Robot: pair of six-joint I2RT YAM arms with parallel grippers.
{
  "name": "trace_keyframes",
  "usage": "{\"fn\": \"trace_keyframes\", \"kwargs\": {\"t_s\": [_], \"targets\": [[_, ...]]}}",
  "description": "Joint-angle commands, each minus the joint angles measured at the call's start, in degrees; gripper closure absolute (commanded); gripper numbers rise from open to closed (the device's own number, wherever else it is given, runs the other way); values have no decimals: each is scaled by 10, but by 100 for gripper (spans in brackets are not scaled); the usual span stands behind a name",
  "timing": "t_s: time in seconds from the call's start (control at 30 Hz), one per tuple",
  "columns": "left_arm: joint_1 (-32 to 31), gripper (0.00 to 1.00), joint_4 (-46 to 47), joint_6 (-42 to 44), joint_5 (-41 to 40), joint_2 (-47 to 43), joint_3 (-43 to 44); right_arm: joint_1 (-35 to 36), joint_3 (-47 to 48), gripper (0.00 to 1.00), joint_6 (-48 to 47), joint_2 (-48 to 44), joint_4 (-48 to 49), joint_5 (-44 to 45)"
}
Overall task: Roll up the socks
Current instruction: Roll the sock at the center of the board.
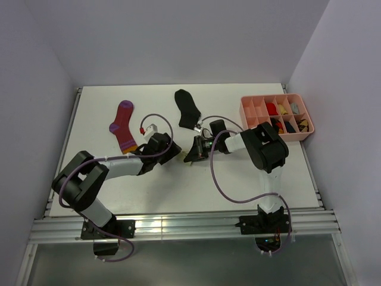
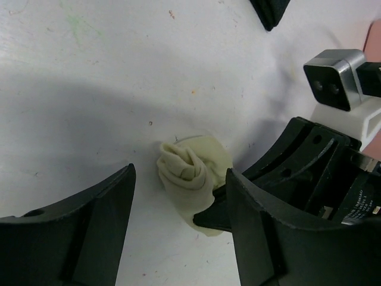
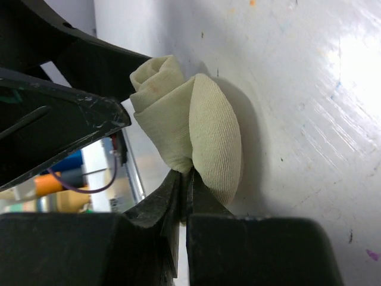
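The small cream sock (image 2: 189, 171) is rolled into a bundle on the white table. It also shows in the right wrist view (image 3: 193, 128). My right gripper (image 3: 186, 177) is shut on the bundle's edge; its black tip shows in the left wrist view (image 2: 219, 217). My left gripper (image 2: 178, 229) is open, its fingers (image 2: 89, 232) either side of the bundle and just short of it. In the top view the left gripper (image 1: 171, 152) and right gripper (image 1: 191, 154) meet at mid-table and hide the cream sock. The magenta striped sock (image 1: 123, 126) and the black sock (image 1: 187, 108) lie flat behind them.
A pink compartment tray (image 1: 245, 110) with small items in it stands at the back right, beside the right arm. The table's walls close in left, back and right. The right wrist's camera block (image 2: 334, 77) is close to my left gripper.
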Motion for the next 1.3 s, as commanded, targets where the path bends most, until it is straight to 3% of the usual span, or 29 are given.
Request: {"fn": "trace_keyframes", "kwargs": {"t_s": [0.0, 0.3, 0.43, 0.57, 0.63, 0.8, 1.0, 1.27], "targets": [[-2, 34, 31, 1, 2, 20, 15, -5, 4, 100, 38, 15, -7, -27], [-3, 55, 40, -9, 26, 54, 16, -6, 6, 100, 32, 15, -21, 8], [-4, 77, 41, -11, 37, 63, 17, -6, 1, 98, 2, -12, -37, 54], [-7, 99, 25, -6, 38, 70, 28, -3, -9, 83, -50, -65, -56, 114], [-8, 100, 11, 2, 35, 73, 41, 5, -32, 69, -88, -119, -41, 146], [-7, 100, -24, 19, 35, 79, 65, 43, -102, 56, -205, -250, -23, 306], [-6, 100, -50, 32, 38, 87, 88, 150, -136, 55, -304, -312, -1, 476], [-7, 100, -68, 39, 47, 93, 102, 213, -138, 55, -376, -275, 25, 576]]}}
